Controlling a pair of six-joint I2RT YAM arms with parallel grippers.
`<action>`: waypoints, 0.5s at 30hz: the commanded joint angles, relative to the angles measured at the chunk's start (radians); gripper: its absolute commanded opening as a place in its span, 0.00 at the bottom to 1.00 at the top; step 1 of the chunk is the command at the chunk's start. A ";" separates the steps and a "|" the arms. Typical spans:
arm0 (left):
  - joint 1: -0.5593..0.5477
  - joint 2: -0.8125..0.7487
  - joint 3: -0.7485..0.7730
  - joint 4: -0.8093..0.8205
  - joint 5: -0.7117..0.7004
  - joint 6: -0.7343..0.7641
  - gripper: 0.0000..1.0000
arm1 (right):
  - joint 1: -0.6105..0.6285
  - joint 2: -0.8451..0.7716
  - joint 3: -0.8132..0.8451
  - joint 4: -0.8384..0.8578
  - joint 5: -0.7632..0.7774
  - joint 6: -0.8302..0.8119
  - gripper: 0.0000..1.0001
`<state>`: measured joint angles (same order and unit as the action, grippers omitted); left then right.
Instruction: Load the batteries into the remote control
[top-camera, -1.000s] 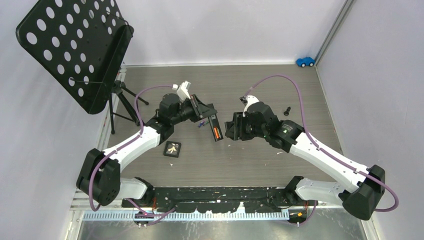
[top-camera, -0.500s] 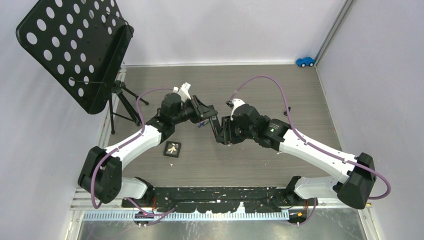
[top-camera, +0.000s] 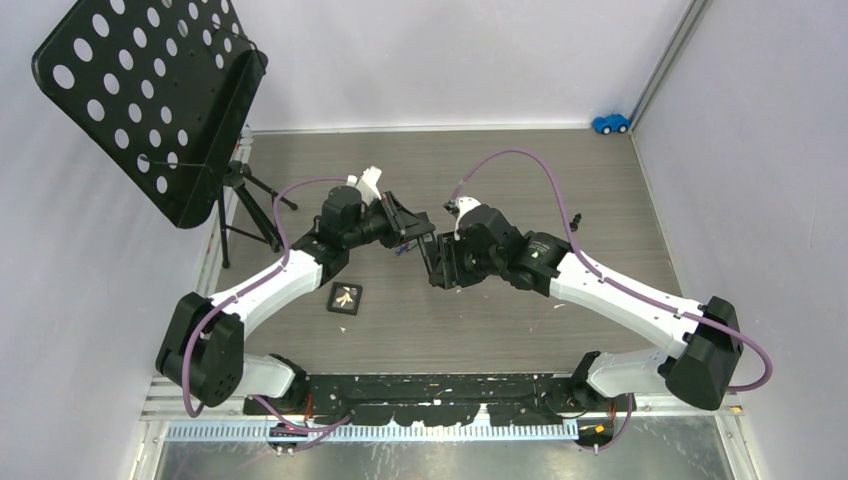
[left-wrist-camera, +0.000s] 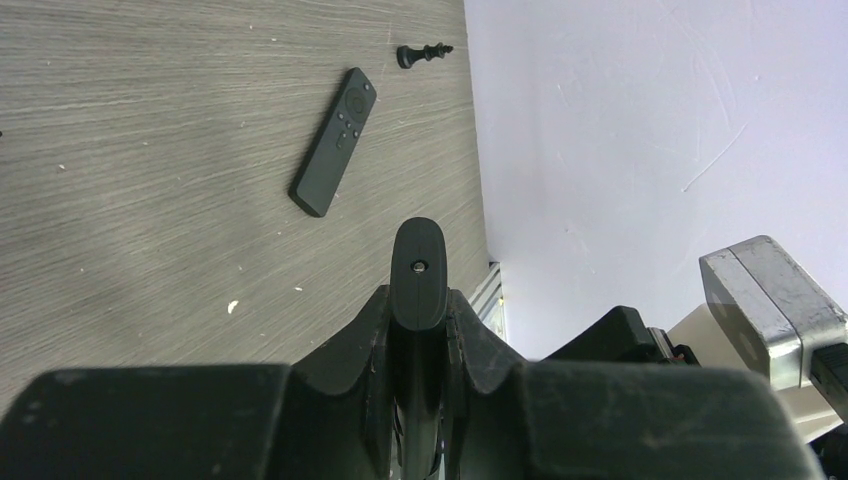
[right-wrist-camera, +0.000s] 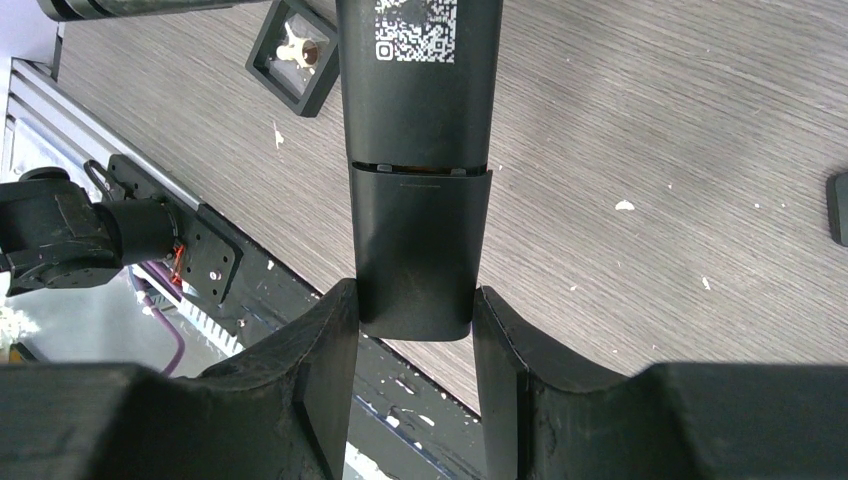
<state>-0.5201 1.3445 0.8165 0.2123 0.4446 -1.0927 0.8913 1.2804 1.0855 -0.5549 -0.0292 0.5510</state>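
Observation:
My left gripper (left-wrist-camera: 418, 300) is shut on a black remote control (left-wrist-camera: 417, 262), seen edge-on in the left wrist view. In the top view the remote (top-camera: 426, 247) is held above the table between both grippers. The right wrist view shows its back (right-wrist-camera: 417, 90) with a QR label. A black cover plate (right-wrist-camera: 415, 250) butts against the remote's body, leaving a thin seam. My right gripper (right-wrist-camera: 415, 300) is shut on the plate's sides, and from above it (top-camera: 440, 262) meets the left gripper (top-camera: 413, 232). The batteries are hidden.
A second black remote (left-wrist-camera: 334, 141) lies on the table near a black chess piece (left-wrist-camera: 422, 53) (top-camera: 575, 218). A small black framed square (top-camera: 345, 298) (right-wrist-camera: 297, 50) sits in front of the left arm. A perforated music stand (top-camera: 150, 100) stands at the far left, a blue toy car (top-camera: 610, 123) in the far right corner.
My right gripper has moved left with the cover plate onto the remote's lower end. The open compartment with an orange battery, visible a second ago, is now covered. The left arm barely moved.

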 joint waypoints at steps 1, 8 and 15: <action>-0.001 -0.006 0.053 0.026 0.062 -0.035 0.00 | 0.012 0.016 0.040 0.000 -0.020 -0.031 0.40; -0.001 -0.008 0.055 0.043 0.083 -0.080 0.00 | 0.014 0.039 0.049 -0.037 -0.051 -0.039 0.42; -0.001 -0.014 0.065 0.038 0.092 -0.073 0.00 | 0.014 0.079 0.063 -0.085 -0.063 -0.032 0.45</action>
<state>-0.5167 1.3518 0.8169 0.1852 0.4721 -1.1000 0.8974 1.3270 1.1194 -0.6003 -0.0734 0.5289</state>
